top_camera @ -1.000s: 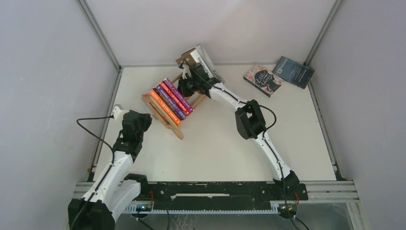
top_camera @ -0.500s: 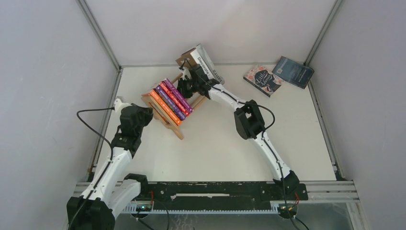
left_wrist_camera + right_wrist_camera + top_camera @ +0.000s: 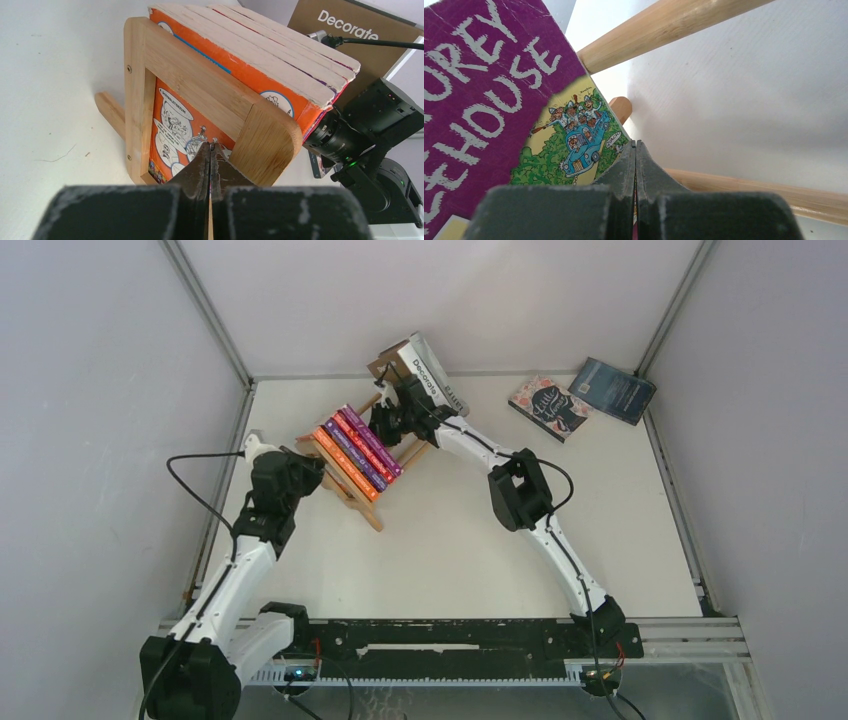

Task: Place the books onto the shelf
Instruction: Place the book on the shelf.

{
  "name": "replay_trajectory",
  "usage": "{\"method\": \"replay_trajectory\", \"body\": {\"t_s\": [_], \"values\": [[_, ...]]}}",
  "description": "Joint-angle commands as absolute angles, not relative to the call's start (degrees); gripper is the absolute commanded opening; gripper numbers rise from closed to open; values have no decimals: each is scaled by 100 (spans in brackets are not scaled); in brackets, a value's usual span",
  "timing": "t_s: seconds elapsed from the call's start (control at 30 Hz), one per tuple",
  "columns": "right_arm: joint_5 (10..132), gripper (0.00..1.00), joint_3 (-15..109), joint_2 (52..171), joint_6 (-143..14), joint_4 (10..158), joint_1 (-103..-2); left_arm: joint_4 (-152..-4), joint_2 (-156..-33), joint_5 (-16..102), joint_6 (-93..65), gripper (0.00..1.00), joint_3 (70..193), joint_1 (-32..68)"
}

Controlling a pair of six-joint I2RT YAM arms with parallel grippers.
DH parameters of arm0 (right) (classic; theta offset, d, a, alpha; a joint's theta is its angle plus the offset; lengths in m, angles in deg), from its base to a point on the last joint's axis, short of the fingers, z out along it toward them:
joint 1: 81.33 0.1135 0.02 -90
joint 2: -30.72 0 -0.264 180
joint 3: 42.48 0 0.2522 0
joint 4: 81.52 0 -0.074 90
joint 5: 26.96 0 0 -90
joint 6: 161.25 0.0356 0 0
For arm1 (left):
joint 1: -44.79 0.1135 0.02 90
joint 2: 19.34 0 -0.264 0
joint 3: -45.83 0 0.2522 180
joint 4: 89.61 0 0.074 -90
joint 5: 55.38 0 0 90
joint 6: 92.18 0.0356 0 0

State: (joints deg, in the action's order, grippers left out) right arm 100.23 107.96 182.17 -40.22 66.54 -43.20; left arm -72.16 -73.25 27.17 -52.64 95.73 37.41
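Our left gripper (image 3: pixel 210 148) has moved forward over the last second. It now sits clenched and empty at the end frame of the shelf (image 3: pixel 192 75). Its tips are inside the frame opening, just in front of the orange book (image 3: pixel 172 122). They may be touching that cover, but we cannot be sure from this close. Our right gripper (image 3: pixel 635 147) has barely shifted. It is pressed shut on nothing at the shelf's other end, with the purple book (image 3: pixel 474 95) just to its left. The brown book (image 3: pixel 432 372) leans just behind this gripper, unmoved. Well off to its right, two dark books (image 3: pixel 548 407) lie flat on the tabletop (image 3: pixel 450 530) as before.
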Motion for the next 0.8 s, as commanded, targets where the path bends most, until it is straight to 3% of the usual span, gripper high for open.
{"method": "replay_trajectory", "body": {"t_s": [0.0, 0.77], "values": [[10655, 0, 11023, 18105, -3608, 6861, -3900, -7435, -7352, 2995, -5118, 0, 10007, 3761], [10404, 0, 11033, 17846, -3714, 6492, -3708, -7335, -7395, 3071, -5087, 0, 10128, 3759]]}}
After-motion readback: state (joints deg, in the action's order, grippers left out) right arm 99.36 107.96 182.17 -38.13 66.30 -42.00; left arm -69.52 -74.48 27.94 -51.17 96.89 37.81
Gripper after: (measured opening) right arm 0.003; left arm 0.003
